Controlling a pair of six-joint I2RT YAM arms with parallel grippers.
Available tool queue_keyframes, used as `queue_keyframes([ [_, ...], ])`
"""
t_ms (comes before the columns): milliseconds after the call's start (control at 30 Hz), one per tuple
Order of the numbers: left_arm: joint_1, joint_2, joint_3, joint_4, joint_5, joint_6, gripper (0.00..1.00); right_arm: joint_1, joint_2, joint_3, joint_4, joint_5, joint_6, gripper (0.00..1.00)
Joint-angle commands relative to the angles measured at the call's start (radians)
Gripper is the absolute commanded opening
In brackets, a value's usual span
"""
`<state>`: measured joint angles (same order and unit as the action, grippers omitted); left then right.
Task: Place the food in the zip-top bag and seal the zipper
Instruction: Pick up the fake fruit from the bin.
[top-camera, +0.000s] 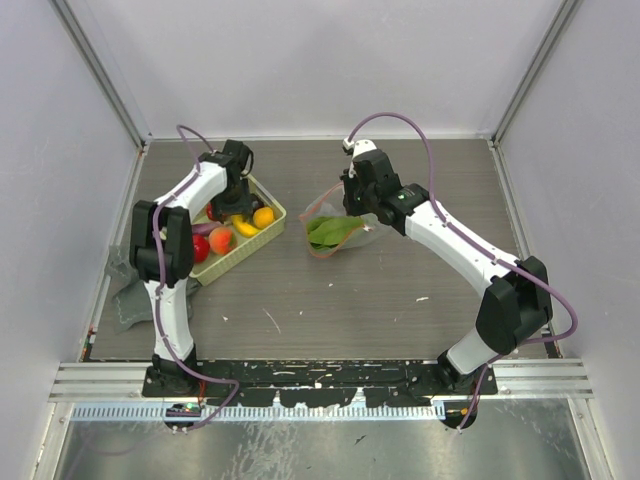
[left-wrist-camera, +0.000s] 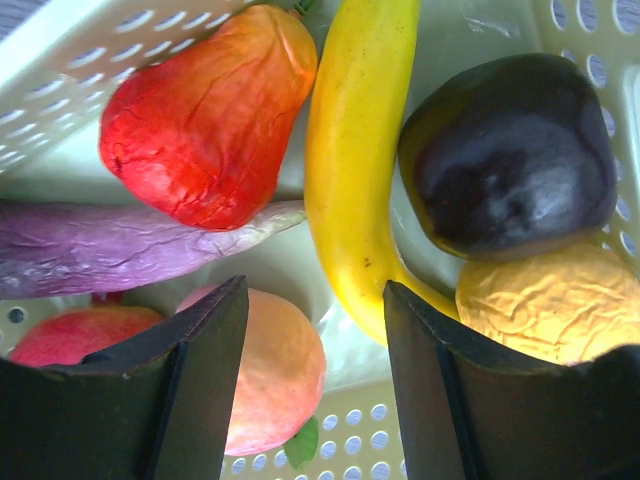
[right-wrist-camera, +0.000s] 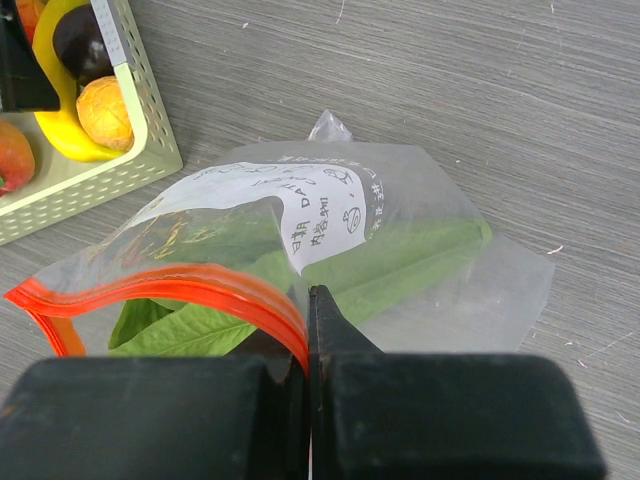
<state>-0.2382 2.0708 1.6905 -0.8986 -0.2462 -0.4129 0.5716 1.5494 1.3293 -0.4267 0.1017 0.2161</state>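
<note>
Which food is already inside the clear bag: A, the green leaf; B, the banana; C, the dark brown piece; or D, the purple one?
A: the green leaf lies inside the zip-top bag, while the banana, dark brown piece and purple piece sit in the mesh basket.

The bag (right-wrist-camera: 420, 230) is clear, crinkly plastic with a smooth red-orange zipper (right-wrist-camera: 200, 285) and a matt white label (right-wrist-camera: 310, 205). In the perforated plastic basket (left-wrist-camera: 60, 40), the banana (left-wrist-camera: 355, 150) and dark brown piece (left-wrist-camera: 510, 150) shine, while the red piece (left-wrist-camera: 205, 115) is wrinkled. My left fingers (left-wrist-camera: 200, 400) look matt black. The table (right-wrist-camera: 450, 80) is matt wood grain.
</note>
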Motion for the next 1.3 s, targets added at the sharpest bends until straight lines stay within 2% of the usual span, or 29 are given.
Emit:
queue_keyframes([
  [0,0.007,0.035,0.027,0.026,0.032,-0.071,0.57,-0.008,-0.037,0.003,0.052,-0.013,0.008,0.04],
  [300,0.019,0.083,0.015,0.050,0.063,-0.116,0.58,-0.008,-0.033,0.002,0.053,-0.014,0.009,0.04],
  [433,0.024,0.063,-0.002,0.050,0.059,-0.123,0.50,-0.009,-0.033,0.002,0.053,-0.014,0.009,0.04],
  [533,0.024,0.020,-0.020,0.055,0.047,-0.119,0.38,-0.009,-0.038,0.002,0.052,-0.016,0.011,0.04],
  [733,0.023,-0.058,-0.023,0.016,-0.004,-0.097,0.30,-0.009,-0.041,0.001,0.053,-0.019,0.013,0.04],
  [1000,0.023,-0.144,-0.028,-0.051,-0.042,-0.060,0.27,-0.009,-0.045,-0.001,0.052,-0.022,0.015,0.03],
  [1267,0.000,-0.310,-0.076,-0.123,-0.015,0.000,0.27,-0.009,-0.045,0.001,0.053,-0.021,0.016,0.03],
])
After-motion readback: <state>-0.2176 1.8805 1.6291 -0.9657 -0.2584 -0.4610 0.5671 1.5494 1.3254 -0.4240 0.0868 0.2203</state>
